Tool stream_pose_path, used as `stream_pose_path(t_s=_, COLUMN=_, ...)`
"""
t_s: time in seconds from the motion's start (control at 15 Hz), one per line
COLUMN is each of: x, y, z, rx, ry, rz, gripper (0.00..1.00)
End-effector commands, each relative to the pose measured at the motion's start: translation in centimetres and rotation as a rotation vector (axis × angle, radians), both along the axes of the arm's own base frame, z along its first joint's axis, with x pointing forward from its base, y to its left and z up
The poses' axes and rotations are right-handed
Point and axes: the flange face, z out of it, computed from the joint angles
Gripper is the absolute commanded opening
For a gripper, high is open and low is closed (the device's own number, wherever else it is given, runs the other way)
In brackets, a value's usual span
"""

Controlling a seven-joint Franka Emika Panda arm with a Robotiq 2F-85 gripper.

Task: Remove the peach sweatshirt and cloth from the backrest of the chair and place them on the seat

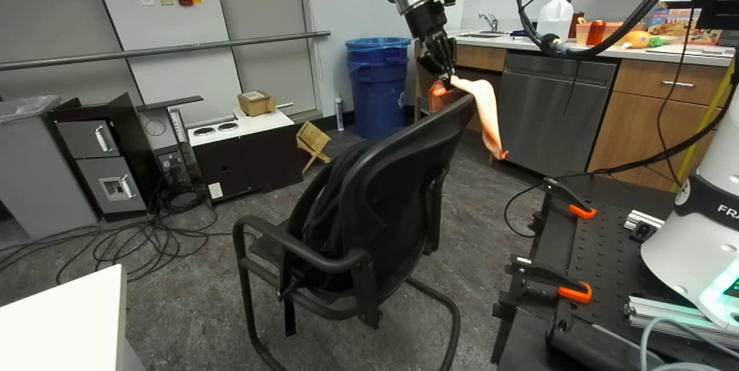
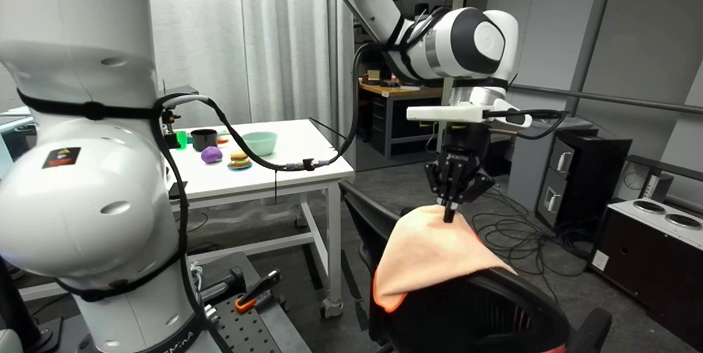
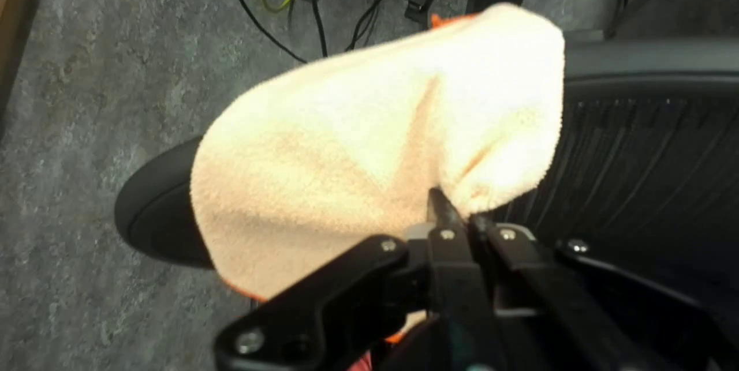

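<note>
Peach cloth point(image 2: 428, 254) lies draped over the top of the backrest point(image 1: 398, 198), so nothing's off and nothing's placed. Your claw point(image 2: 449, 213) is clenched on a pinch of its upper side; wrist view shows the fabric bunched right where you have hold. I'd log it as grasp made, lift pending. One end hangs down the rear of the backrest, edge trim showing. Orange fabric point(image 1: 439, 100) also shows right by your claw in an exterior view; can't tell if it's the cloth's underside or the second item the task names, so you're only sure of one piece. Left for you: pull it clear of the top edge, carry it over to the seat point(image 1: 267, 248), lower, let go, then check for another layer. Heads-up: a black bag point(image 1: 332, 209) sits against the seat side of the backrest; with both hiding much of the seat, your set-down spot looks tight.
</note>
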Motion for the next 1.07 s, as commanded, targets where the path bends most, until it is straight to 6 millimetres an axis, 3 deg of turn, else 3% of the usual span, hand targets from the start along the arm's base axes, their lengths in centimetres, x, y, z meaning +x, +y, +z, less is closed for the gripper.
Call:
stream_pose_path(t_s=0.0, x=2.2, y=1.0, z=4.5, rx=-0.033, ry=-0.174, rz=-0.013, gripper=0.01)
stream_pose_path(t_s=0.53, x=8.7, y=2.2, z=14.9, rx=-0.070, ry=-0.583, rz=-0.110, gripper=0.01)
stream_pose_path(t_s=0.73, x=10.6, y=1.6, z=18.0, rx=-0.099, ry=-0.724, rz=-0.138, gripper=0.01)
stream_pose_path(t_s=0.93, x=11.8, y=2.0, z=19.2, rx=-0.116, ry=-0.817, rz=-0.174, gripper=0.01)
stream_pose_path(t_s=1.0, x=12.1, y=1.9, z=19.4, rx=-0.121, ry=-0.832, rz=-0.187, gripper=0.31)
